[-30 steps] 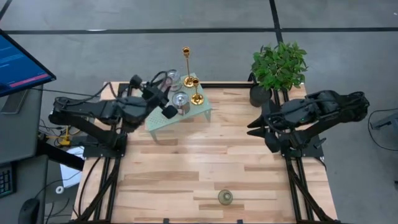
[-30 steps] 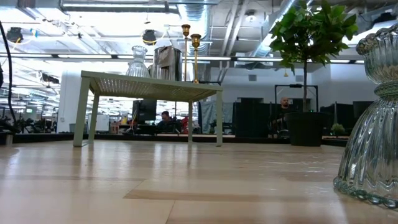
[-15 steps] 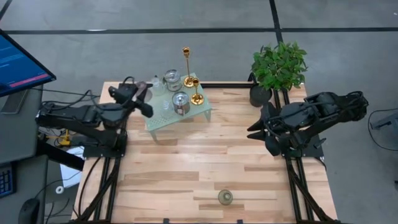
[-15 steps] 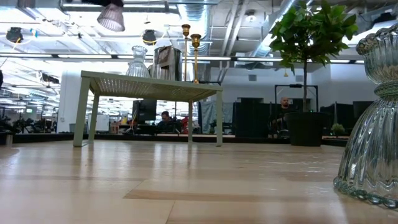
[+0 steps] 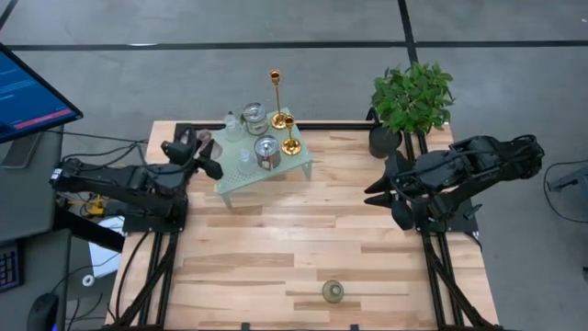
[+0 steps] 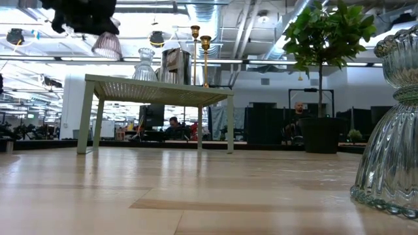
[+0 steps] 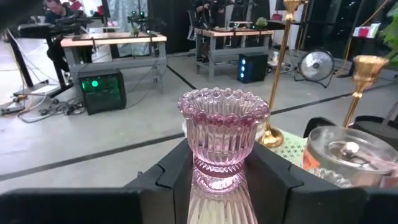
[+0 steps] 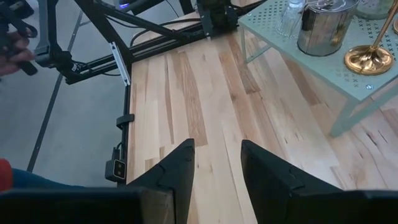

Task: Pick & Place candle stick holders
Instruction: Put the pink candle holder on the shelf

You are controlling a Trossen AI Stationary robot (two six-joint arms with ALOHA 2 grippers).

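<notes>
Fingers of the left gripper [image 7: 222, 186] clamp a pink glass holder [image 7: 222, 140], held in the air beside the green rack [image 5: 262, 165]. Right gripper [image 8: 217, 165] hangs narrowly parted and empty over the wooden table [image 5: 303, 248]. Two gold candlesticks [image 5: 281, 110] stand on the rack, near a plant [image 5: 411, 97].

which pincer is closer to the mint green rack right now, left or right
Left. The left pincer, holding a pink glass holder, sits just off the rack at its left end. The right pincer waits across the table, over by the plant.
</notes>
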